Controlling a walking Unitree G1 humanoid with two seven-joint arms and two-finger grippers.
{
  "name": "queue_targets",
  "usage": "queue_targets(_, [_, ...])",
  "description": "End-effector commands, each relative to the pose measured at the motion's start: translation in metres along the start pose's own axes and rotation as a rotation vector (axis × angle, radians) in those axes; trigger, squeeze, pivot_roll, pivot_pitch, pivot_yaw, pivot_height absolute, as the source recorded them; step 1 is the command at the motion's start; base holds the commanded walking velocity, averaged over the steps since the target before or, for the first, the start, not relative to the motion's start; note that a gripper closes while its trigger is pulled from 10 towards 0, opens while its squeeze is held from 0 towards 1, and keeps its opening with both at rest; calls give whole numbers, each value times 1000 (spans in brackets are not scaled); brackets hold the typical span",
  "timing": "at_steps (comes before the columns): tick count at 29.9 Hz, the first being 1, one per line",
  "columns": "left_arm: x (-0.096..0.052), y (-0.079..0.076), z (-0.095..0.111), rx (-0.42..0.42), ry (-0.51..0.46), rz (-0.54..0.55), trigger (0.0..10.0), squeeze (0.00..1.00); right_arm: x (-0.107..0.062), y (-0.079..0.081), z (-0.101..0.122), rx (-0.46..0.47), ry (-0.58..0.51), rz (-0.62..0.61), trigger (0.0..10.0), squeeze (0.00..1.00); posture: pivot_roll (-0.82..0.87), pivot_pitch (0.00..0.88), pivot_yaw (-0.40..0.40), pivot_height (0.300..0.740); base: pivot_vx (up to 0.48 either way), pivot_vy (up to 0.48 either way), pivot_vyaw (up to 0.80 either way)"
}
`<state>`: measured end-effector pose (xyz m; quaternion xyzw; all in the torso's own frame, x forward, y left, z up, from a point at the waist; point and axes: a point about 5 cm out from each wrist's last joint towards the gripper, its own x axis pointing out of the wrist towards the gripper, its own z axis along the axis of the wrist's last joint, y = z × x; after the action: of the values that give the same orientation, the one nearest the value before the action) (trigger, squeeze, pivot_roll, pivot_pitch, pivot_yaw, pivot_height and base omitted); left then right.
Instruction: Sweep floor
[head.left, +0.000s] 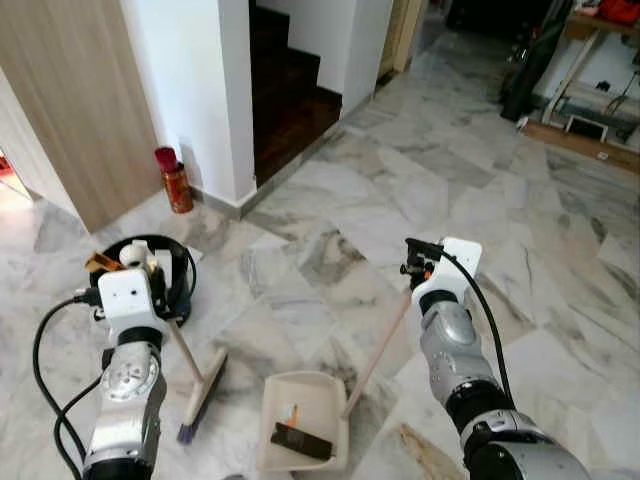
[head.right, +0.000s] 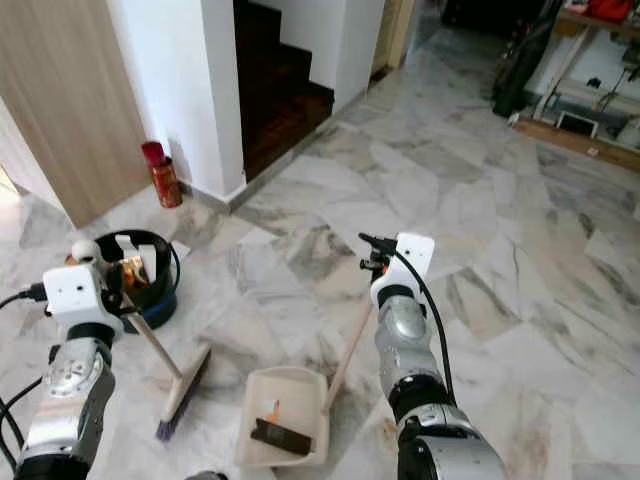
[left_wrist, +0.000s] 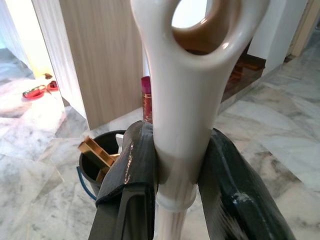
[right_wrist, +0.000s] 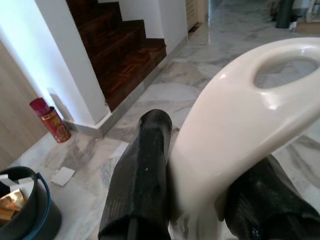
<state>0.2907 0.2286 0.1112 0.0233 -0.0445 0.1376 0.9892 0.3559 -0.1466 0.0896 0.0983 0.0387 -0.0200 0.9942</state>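
My left gripper (left_wrist: 175, 170) is shut on the cream cap of a broom (left_wrist: 187, 75). Its wooden stick slants down to the brush head (head.left: 200, 395), which rests on the marble floor. My right gripper (right_wrist: 200, 200) is shut on the cream looped handle of the dustpan (right_wrist: 235, 125). From there a wooden stick runs down to the cream dustpan (head.left: 318, 392), which sits on the floor between my arms, just right of the brush head. A dark flat piece (head.left: 300, 440) and a small orange bit (head.left: 293, 411) lie in the pan.
A black bin (head.left: 182, 262) with scraps stands behind my left arm. A red can (head.left: 175, 180) leans by the white wall corner, beside dark wooden stairs (head.left: 290, 100). A wooden panel (head.left: 70, 100) is at the far left and shelving (head.left: 590, 100) at the far right. Open marble floor stretches ahead and to the right.
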Motion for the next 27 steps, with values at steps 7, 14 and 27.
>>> queue_targets(7, [6, 0, 9, 1, -29, 3, 10000, 0, 4, 1, 10, 7, -36, 4, 10000, 0, 198, 64, -106, 740, 0, 269, 0])
queue_targets(14, [7, 0, 11, -3, -36, 10, 10000, 0, 5, 3, 11, 8, -33, 11, 10000, 0, 205, 63, -111, 740, 0, 284, 0])
queue_targets(27, [6, 0, 11, -15, -37, 17, 10000, 0, 5, 4, 12, 8, -37, 16, 10000, 0, 202, 65, -115, 740, 0, 413, 0])
